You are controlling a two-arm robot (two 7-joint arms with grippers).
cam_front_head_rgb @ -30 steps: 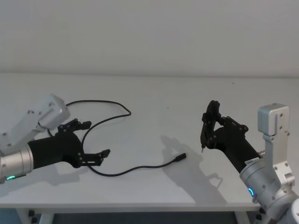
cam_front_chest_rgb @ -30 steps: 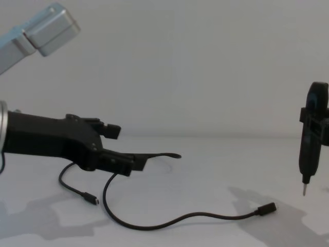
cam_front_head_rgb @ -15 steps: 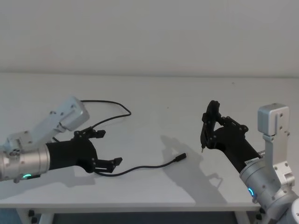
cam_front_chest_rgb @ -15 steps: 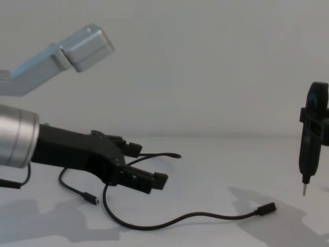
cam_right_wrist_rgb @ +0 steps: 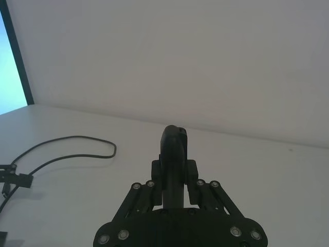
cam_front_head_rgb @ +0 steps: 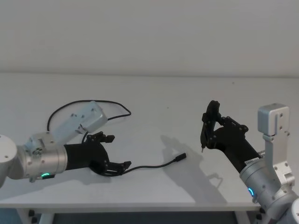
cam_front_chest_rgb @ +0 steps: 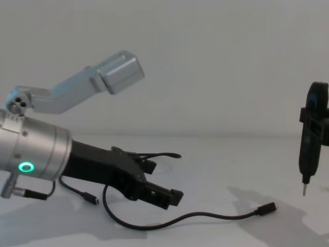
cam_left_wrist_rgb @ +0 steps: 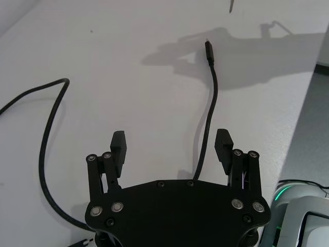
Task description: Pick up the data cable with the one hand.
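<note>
The data cable (cam_front_head_rgb: 150,164) is a long thin black lead snaking over the white table (cam_front_head_rgb: 154,93). One plug (cam_front_head_rgb: 181,157) lies right of centre, and the other plug (cam_front_chest_rgb: 91,199) shows under my left arm. My left gripper (cam_front_head_rgb: 117,151) is open, low over the cable's middle stretch. In the left wrist view the data cable (cam_left_wrist_rgb: 212,98) runs out from between the spread fingers of my left gripper (cam_left_wrist_rgb: 170,139), up the view to its plug. In the chest view the left gripper (cam_front_chest_rgb: 164,181) sits just above the data cable (cam_front_chest_rgb: 205,216). My right gripper (cam_front_head_rgb: 210,130) is held up at the right.
My right gripper (cam_right_wrist_rgb: 174,177) is shut on a narrow black pen-like tool (cam_front_chest_rgb: 311,139) that points its metal tip (cam_front_chest_rgb: 304,191) down above the table. The table's front edge (cam_front_head_rgb: 140,204) runs close below both arms. A plain wall stands behind.
My left arm has swung forward and to the right along the cable, bringing the open gripper down over its middle stretch. The right arm and its tool have not moved.
</note>
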